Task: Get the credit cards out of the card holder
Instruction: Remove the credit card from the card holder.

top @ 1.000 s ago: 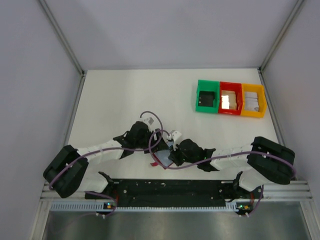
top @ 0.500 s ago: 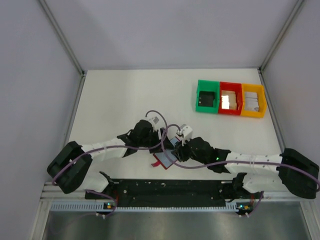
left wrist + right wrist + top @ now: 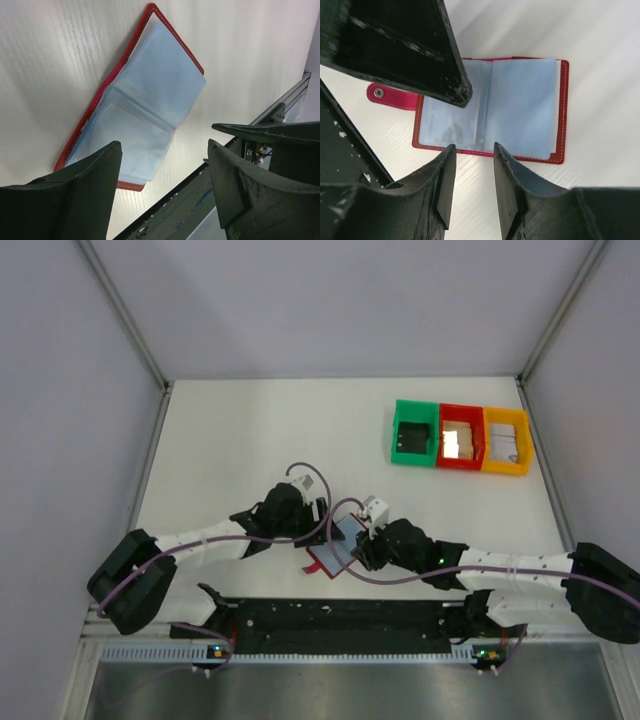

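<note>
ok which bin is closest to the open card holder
The green bin, at the left end of the row; the red bin and yellow bin lie farther right.

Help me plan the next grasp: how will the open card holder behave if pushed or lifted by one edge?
The card holder will probably flop at its fold, since it lies open like a booklet. Its glossy clear sleeves look slippery, so a grip may slide. Thin and flat on the table, it likely skids rather than tips.
</note>
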Robot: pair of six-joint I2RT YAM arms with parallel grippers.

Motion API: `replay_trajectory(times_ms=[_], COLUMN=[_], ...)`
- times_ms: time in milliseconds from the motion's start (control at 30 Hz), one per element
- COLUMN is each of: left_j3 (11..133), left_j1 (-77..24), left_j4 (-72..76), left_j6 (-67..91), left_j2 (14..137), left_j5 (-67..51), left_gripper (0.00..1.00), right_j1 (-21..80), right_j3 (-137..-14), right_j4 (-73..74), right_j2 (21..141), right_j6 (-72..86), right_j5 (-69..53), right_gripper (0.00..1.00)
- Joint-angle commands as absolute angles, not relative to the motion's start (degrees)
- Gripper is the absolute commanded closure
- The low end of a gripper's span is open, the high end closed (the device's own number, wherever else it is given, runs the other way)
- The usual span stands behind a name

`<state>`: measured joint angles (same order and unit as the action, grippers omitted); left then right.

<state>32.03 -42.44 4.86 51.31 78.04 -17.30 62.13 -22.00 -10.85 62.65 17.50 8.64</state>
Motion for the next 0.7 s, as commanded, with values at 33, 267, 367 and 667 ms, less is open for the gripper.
replay_trajectory(times_ms=[33,267,367,667], left_j3=[31.5,30.3,30.5,31.2], left_j1=[-42.5,-40.7,-40.7,-40.7], left_j4=[1.9,-7.1,-7.8,-5.9], left_j6=[48.7,47.7,48.1,47.7], left_j2=[64.4,60.3,64.1,70.3], left_j5=[-7.1,-3.0,-6.2,-9.1], left_gripper=[0.26,0.23,0.25,0.46], right_j1=[62.8,63.3,63.3,63.3], right_j3=[-25.4,-26.9,-26.9,-26.0], right_j4=[-12.0,-12.7,-13.0,-12.9], right_j2=[66.2,68.7,68.7,67.6], right_j6=[13.0,11.3,11.5,12.6], right_j5=[4.6,4.8,5.2,5.1], right_gripper=[0.63,0.57,0.57,0.56])
